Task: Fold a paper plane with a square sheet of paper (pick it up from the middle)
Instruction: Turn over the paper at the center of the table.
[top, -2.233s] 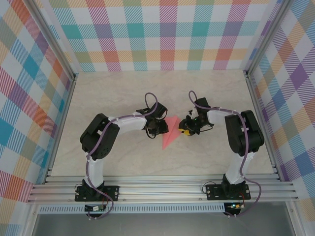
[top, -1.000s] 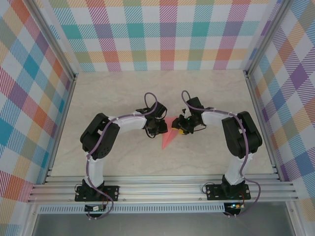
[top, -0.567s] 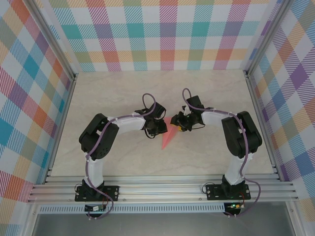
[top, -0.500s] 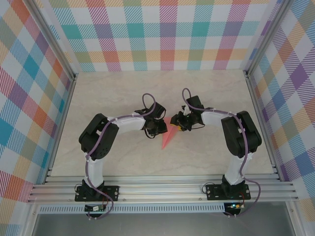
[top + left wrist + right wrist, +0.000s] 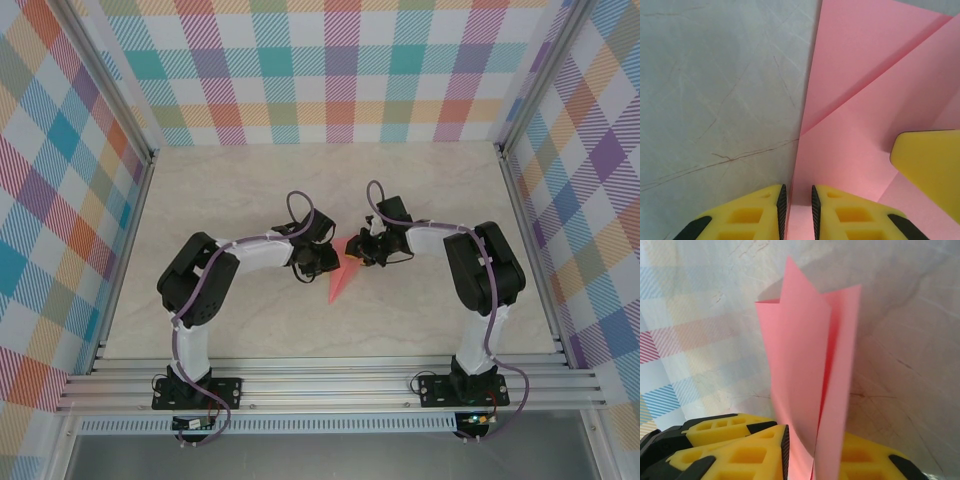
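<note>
Seen from above, the paper plane point(image 5: 341, 276) lies on the table point(image 5: 250, 190) between my two arms, its tip toward my bases. Closer up, my left gripper point(image 5: 798, 210) is slightly open over the plane's flat edge. My right gripper point(image 5: 812, 455) is closing on folded layers that stand upright.

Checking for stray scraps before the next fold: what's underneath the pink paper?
The pale marbled table runs up to the edge of the paper plane; anything directly beneath the paper is covered. The left gripper is slightly open over its edge, and the right gripper is closing on it.
</note>
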### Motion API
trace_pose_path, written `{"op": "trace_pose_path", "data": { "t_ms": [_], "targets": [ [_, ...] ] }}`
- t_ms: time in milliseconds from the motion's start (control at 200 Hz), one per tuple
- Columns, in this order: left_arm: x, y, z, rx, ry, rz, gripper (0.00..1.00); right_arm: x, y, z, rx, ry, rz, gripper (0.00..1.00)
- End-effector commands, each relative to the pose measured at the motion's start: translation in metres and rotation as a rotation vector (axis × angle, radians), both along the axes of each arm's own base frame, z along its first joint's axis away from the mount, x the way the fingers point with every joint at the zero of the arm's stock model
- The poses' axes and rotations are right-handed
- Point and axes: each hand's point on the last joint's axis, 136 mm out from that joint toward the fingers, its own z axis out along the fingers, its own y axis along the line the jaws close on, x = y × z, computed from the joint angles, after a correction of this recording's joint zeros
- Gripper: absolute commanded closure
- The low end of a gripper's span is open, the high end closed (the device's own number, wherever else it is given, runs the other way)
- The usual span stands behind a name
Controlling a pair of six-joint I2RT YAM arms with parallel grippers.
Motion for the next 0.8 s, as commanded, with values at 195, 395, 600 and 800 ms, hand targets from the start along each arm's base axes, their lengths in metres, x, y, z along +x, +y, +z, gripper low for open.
{"op": "trace_pose_path", "data": {
  "t_ms": [195,395,600,800],
  "targets": [
    [0.007,0.013,0.044,-0.052,-0.107,0.052,0.75,0.010,0.004,0.024,-0.027,-0.108,0.118,0.95],
    [0.004,0.038,0.081,-0.044,-0.215,0.112,0.72,0.006,-0.010,0.052,-0.145,-0.182,0.203,0.95],
    [-0.002,0.070,0.107,-0.018,-0.313,0.195,0.70,0.010,-0.049,0.083,-0.410,-0.250,0.236,0.94],
    [-0.004,0.092,0.111,-0.004,-0.339,0.272,0.68,0.017,-0.087,0.103,-0.661,-0.287,0.224,0.94]
  ]
}}
